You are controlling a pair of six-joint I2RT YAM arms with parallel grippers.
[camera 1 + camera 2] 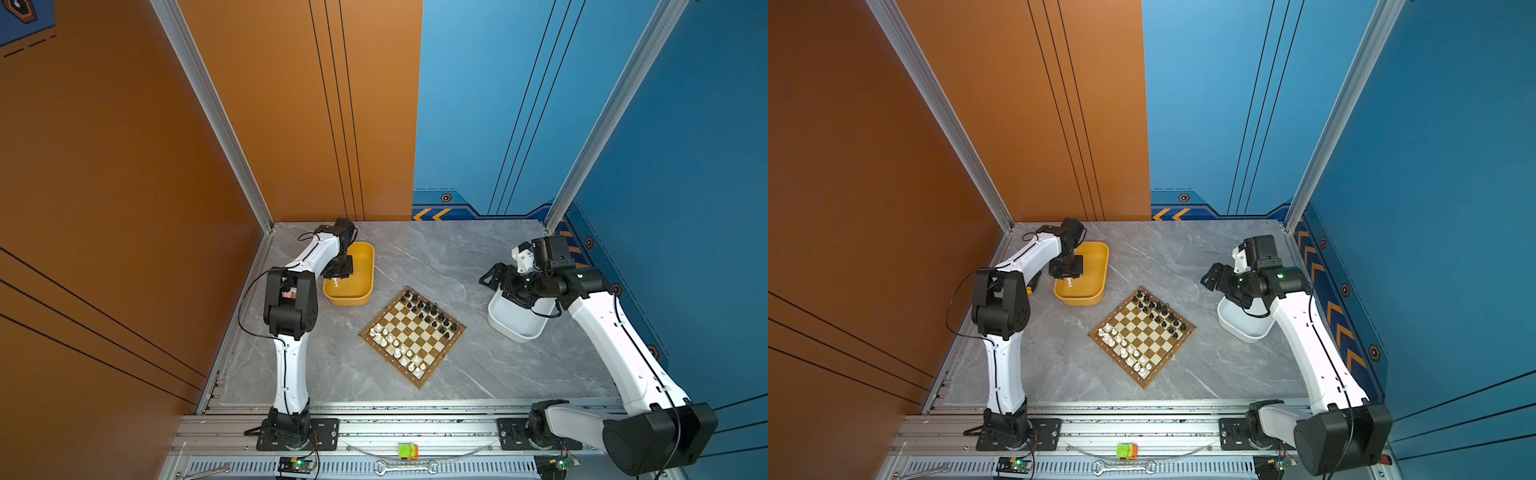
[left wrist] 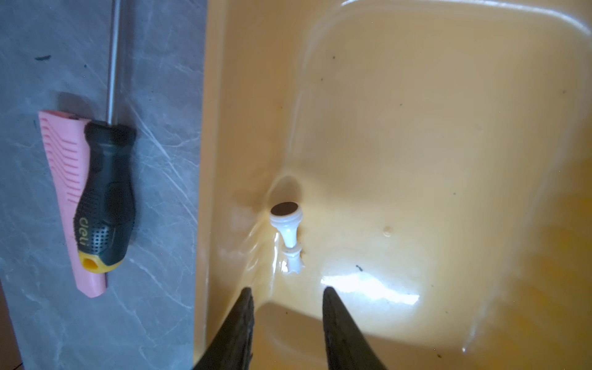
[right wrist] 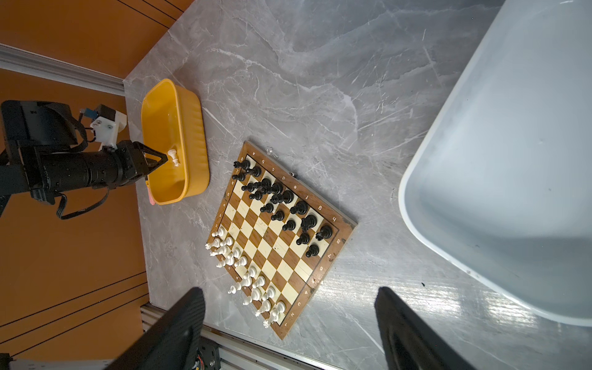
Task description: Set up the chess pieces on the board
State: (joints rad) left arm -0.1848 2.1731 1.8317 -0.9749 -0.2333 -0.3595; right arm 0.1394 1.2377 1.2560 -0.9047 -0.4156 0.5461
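Currently left fingers [image 2: 243, 320] ajar near white piece [image 2: 290, 234]; right fingers [image 3: 179, 330] wide, empty.

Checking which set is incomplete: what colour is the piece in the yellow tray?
The piece is white, base dark; clearest in the left wrist view.

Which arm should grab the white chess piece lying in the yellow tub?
Left: the left gripper hangs open inside the yellow plastic tub, beside the small white chess piece; the right gripper is far off, near the white tray.

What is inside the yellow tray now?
One white chess piece lies on its side near a corner of the yellow tray. The left gripper hides some floor beneath it.
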